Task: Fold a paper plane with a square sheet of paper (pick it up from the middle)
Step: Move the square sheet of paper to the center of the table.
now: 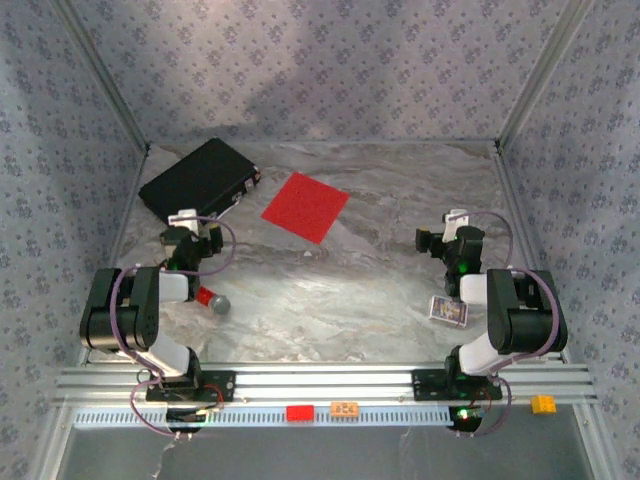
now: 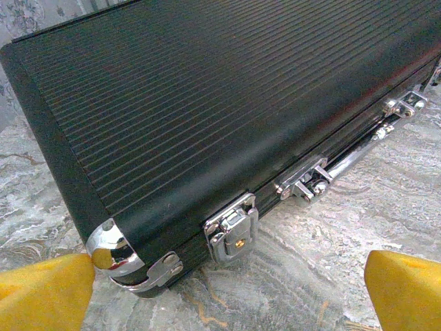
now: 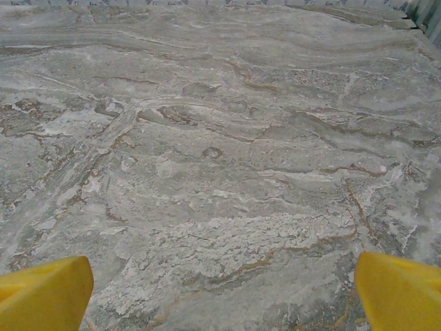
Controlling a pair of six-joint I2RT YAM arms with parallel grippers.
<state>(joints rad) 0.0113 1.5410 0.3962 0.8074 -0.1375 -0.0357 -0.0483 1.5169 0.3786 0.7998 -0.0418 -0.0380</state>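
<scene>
Paper (image 1: 305, 206) lies flat just right of the case (image 1: 200, 180), edges free; left gripper (image 2: 229, 270) and right gripper (image 3: 224, 270) gape wide, empty

Top: high, near side, tilted down. Wrists: low, forward; left hugs black case (image 2: 207, 103) (also overhead).

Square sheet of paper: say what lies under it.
The square sheet of paper lies flat on the marble table. No bulge shows beneath it; the patch of tabletop it covers is hidden.
</scene>
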